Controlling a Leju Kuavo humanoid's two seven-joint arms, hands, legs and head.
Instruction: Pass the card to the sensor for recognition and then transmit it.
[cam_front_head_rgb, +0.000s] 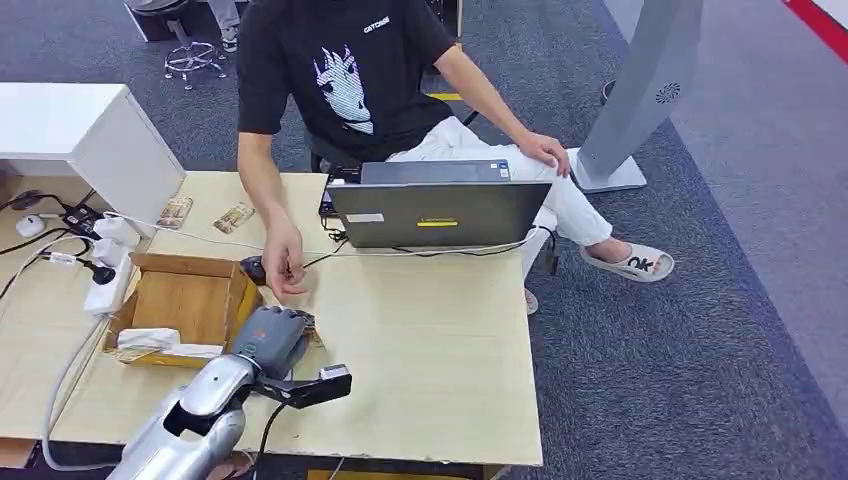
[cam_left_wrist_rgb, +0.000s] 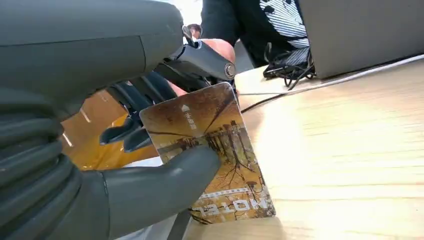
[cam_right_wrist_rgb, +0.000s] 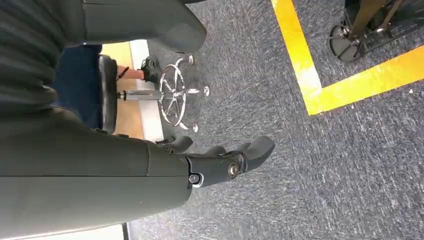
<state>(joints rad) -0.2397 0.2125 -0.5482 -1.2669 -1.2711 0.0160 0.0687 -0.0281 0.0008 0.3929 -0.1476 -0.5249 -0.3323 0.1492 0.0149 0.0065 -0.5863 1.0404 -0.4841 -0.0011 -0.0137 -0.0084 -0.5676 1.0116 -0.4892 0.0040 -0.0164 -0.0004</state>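
In the left wrist view my left hand (cam_left_wrist_rgb: 125, 150) pinches a brown card (cam_left_wrist_rgb: 215, 145) with an autumn-tree picture between thumb and fingers; the card's lower edge is close over the tabletop. The head view has this hand (cam_front_head_rgb: 268, 340) beside the cardboard box, with a corner of the card (cam_front_head_rgb: 309, 326) sticking out toward the person. The person's hand (cam_front_head_rgb: 285, 270) hovers just beyond it, next to a small black device (cam_front_head_rgb: 253, 268) on the table. My right hand (cam_right_wrist_rgb: 220, 162) hangs over grey carpet, fingers loosely extended, holding nothing.
An open cardboard box (cam_front_head_rgb: 185, 300) sits left of my left hand. A grey laptop (cam_front_head_rgb: 440, 210) with cables stands at the table's far side, in front of the seated person. Power strips and plugs (cam_front_head_rgb: 100, 270) lie at the left. Bare tabletop (cam_front_head_rgb: 430, 340) lies to the right.
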